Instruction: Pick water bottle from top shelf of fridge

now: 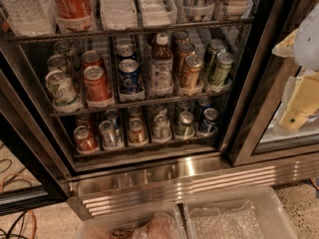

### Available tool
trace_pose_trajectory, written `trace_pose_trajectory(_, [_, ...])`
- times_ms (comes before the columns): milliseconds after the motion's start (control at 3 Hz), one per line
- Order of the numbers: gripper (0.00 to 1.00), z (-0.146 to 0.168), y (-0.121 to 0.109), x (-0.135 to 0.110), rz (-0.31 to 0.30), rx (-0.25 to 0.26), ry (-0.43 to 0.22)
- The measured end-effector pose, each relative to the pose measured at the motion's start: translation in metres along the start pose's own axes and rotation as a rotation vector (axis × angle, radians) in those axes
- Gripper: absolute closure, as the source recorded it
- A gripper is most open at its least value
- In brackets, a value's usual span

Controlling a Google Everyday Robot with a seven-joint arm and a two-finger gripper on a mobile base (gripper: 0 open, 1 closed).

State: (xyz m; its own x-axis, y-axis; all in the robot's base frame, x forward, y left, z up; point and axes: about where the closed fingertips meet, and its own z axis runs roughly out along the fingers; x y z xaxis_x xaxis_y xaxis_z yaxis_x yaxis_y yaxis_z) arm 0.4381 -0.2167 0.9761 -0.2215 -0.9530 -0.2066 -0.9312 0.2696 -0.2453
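The fridge (199,180) stands open in front of me, with a black door frame and a ribbed steel base panel. Its top shelf (149,30) runs along the top of the view as a dark wire rack with clear lane trays. A clear ribbed water bottle (22,9) stands at the shelf's far left, its cap cut off by the frame's top edge. Beside it is a red-labelled cola bottle (72,1), then another clear bottle (117,4). My gripper (299,101), white and pale yellow, hangs at the right edge in front of the right door frame. It is far from the water bottle.
Two lower racks hold several cans (97,83) and a small capped bottle (161,66). An empty lane tray (154,4) sits mid top shelf. Two clear plastic bins (234,215) lie on the floor in front of the fridge. Cables (20,223) lie at the lower left.
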Motion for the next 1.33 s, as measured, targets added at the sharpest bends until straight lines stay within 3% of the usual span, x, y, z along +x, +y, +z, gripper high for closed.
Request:
trace_pose_trajectory(333, [0.00,0.000,0.000,0.000,0.000,0.000,0.000])
trace_pose_trajectory(667, [0.00,-0.001,-0.005,-0.001,0.074,0.005,-0.069])
trace_pose_trajectory(1333, [0.00,-0.012,-0.012,-0.047,0.176,-0.002,-0.378])
